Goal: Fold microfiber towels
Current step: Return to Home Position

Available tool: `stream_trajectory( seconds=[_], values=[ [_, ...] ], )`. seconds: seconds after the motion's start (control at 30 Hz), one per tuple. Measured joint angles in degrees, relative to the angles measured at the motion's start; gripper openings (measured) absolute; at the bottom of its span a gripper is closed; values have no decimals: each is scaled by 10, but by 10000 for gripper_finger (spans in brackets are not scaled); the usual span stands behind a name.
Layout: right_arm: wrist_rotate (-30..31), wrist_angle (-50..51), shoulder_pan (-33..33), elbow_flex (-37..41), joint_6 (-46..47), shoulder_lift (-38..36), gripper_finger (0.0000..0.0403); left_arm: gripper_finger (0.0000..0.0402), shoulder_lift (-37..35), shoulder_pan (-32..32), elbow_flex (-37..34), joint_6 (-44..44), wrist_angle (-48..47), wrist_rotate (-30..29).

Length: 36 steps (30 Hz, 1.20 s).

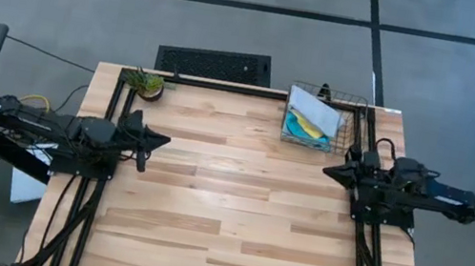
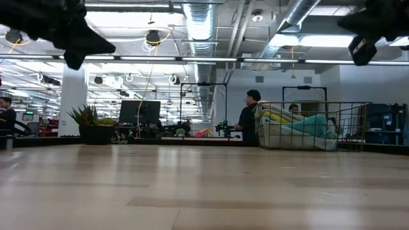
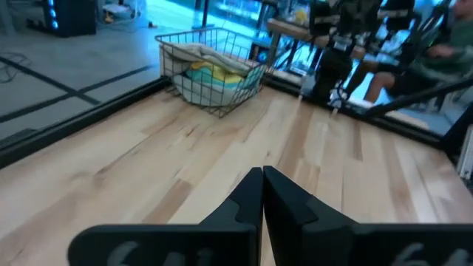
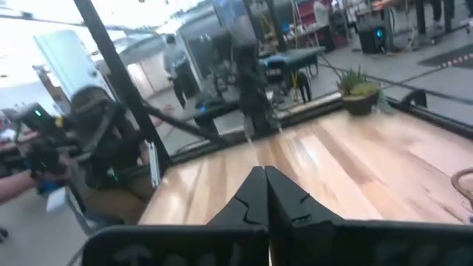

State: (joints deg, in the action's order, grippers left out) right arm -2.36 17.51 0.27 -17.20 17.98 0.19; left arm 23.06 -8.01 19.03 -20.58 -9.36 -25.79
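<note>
The microfiber towels [image 1: 309,124] lie folded in a wire mesh basket [image 1: 352,123] at the table's far right; pale, yellow and cyan layers show [image 3: 211,72] [image 2: 300,124]. My left gripper [image 1: 164,139] is shut at the table's left edge, pointing toward the middle, well above the wood [image 3: 263,174]. My right gripper [image 1: 328,170] is shut at the right edge, pointing left, just in front of the basket's near side [image 4: 264,172]. Neither holds anything.
A small potted plant [image 1: 148,84] stands at the table's far left corner. Black frame rails [image 1: 226,85] run along the far, left and right edges. People are in the room beyond the table [image 2: 248,118]. Bare wood lies between the two grippers [image 1: 239,182].
</note>
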Motion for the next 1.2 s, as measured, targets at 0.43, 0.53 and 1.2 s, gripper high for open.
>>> stream_trajectory(
  seconds=[0.43,0.53,1.2],
  values=[
    [4,-115,0,99,17,-1,7,0,-208,0,-145,7,29,-1],
    [4,-143,0,123,20,0,7,0,-229,0,-150,31,43,8],
    [19,-182,0,168,25,2,31,0,-227,0,-153,84,34,9]
  ],
)
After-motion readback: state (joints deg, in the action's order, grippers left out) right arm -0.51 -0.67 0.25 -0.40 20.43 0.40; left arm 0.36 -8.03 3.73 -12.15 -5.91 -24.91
